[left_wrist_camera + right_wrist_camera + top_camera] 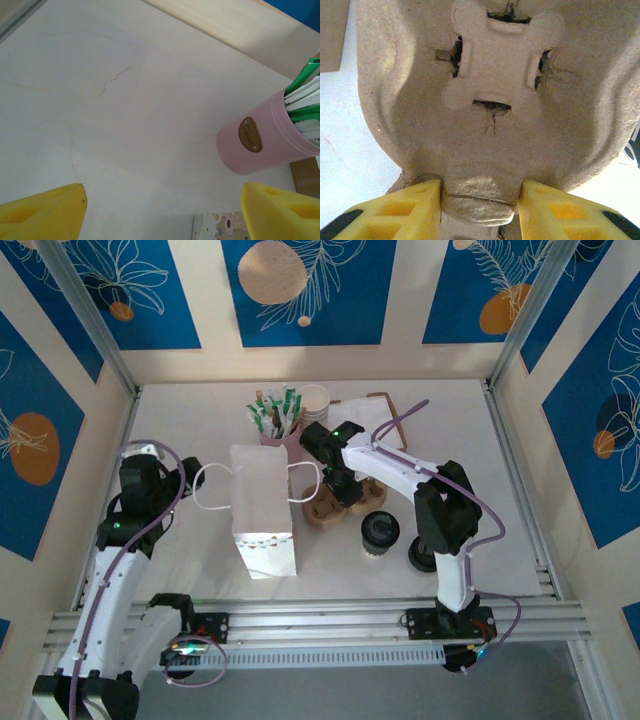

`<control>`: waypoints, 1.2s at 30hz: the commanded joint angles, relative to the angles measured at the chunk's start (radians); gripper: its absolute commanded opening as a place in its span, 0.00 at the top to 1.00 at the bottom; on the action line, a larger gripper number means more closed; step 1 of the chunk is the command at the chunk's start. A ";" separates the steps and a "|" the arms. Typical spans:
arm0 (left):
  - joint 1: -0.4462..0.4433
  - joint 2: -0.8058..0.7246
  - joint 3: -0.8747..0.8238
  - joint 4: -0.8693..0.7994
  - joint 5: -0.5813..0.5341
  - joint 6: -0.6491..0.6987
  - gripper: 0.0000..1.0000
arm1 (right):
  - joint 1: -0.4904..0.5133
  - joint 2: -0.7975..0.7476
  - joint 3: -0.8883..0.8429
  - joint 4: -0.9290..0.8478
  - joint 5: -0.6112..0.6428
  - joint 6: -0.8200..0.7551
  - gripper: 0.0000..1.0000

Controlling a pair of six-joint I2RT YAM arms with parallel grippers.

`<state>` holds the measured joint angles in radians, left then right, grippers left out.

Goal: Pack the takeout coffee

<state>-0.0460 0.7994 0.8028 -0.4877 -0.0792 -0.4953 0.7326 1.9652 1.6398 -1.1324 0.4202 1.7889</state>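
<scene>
Right wrist shows your right jaws closed on the centre tab of the cup tray (pixel 490 150); left jaws gape wide, empty. The coffee (pixel 380 531) stands on the table (pixel 455 425) beside the tray, still unpacked; the bag (pixel 262 512) waits.

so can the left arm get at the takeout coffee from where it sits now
Probably not directly. The paper bag sits between the left gripper and the takeout coffee, and the right gripper, clamped on the cup carrier, crowds that side too.
</scene>
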 commanded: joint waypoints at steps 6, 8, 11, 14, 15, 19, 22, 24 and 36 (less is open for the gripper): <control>0.006 -0.017 -0.008 0.014 -0.005 0.012 0.20 | 0.006 -0.087 -0.011 -0.020 0.054 0.004 0.61; 0.006 -0.018 -0.007 0.013 -0.005 0.012 0.20 | 0.007 -0.102 -0.014 -0.014 0.056 -0.005 0.61; 0.006 -0.018 -0.008 0.013 -0.007 0.012 0.20 | 0.008 -0.117 -0.015 -0.016 0.060 -0.016 0.61; 0.006 -0.020 -0.008 0.012 -0.008 0.012 0.20 | 0.007 -0.122 -0.020 -0.021 0.059 -0.017 0.60; 0.006 -0.020 -0.008 0.014 -0.008 0.013 0.19 | 0.004 -0.122 -0.025 -0.019 0.047 -0.012 0.60; 0.006 -0.020 -0.008 0.014 -0.008 0.013 0.20 | -0.016 -0.121 -0.073 0.057 -0.055 -0.031 0.61; 0.006 -0.020 -0.008 0.014 -0.008 0.013 0.19 | 0.002 -0.075 0.003 -0.017 0.019 -0.071 0.60; 0.006 -0.020 -0.008 0.013 -0.008 0.012 0.19 | 0.015 -0.015 0.096 -0.149 0.086 -0.051 0.56; 0.006 -0.020 -0.007 0.012 -0.013 0.014 0.19 | -0.004 -0.091 0.014 -0.004 0.000 -0.142 0.60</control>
<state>-0.0460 0.7918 0.8028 -0.4877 -0.0799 -0.4950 0.7200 1.9244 1.6283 -1.0966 0.3809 1.6711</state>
